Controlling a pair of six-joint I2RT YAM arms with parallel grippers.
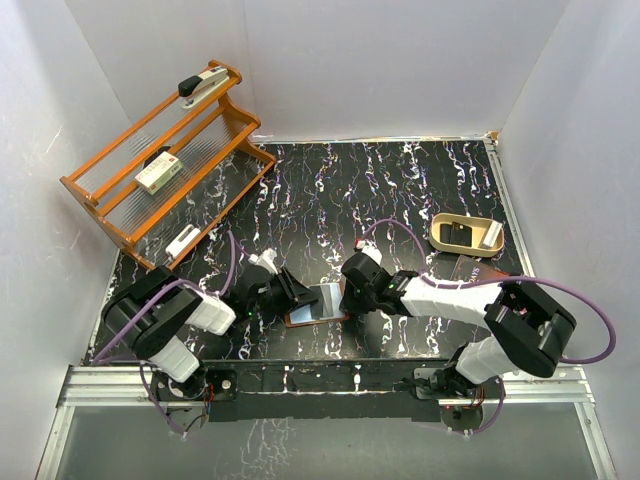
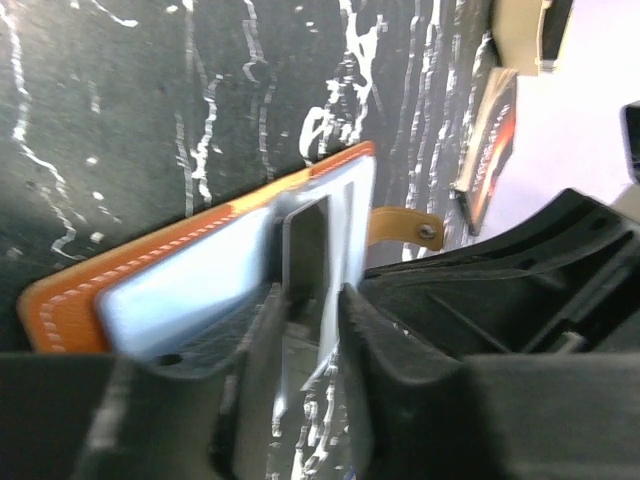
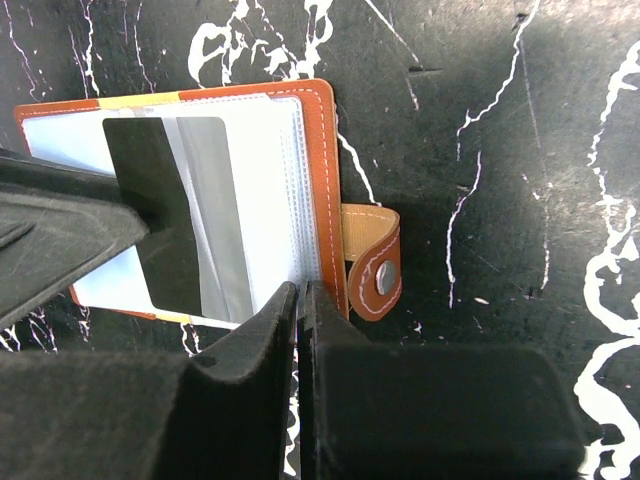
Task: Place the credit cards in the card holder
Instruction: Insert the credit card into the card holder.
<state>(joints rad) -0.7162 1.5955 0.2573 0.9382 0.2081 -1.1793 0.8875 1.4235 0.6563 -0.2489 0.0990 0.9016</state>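
On tabletop (image 1: pixel 400 190) — orange card holder (image 3: pixel 270 170) (open)

- one card holder (image 1: pixel 318 303)
- one dark credit card (image 3: pixel 170 210)
- two grippers: left gripper (image 2: pixel 305 300), right gripper (image 3: pixel 300 292)
- one orange wooden rack (image 1: pixel 110 190)
- one stapler (image 1: pixel 203 84)
- one white-and-green box (image 1: pixel 158 175)
- one tan tray (image 1: pixel 440 235)
- one dark book (image 1: pixel 475 270)

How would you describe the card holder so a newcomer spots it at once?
On the black marbled table, look near the middle of its front edge. The card holder lies open there: orange-brown leather, pale clear pockets, a snap tab. The tan tray and dark book to its right have neither.
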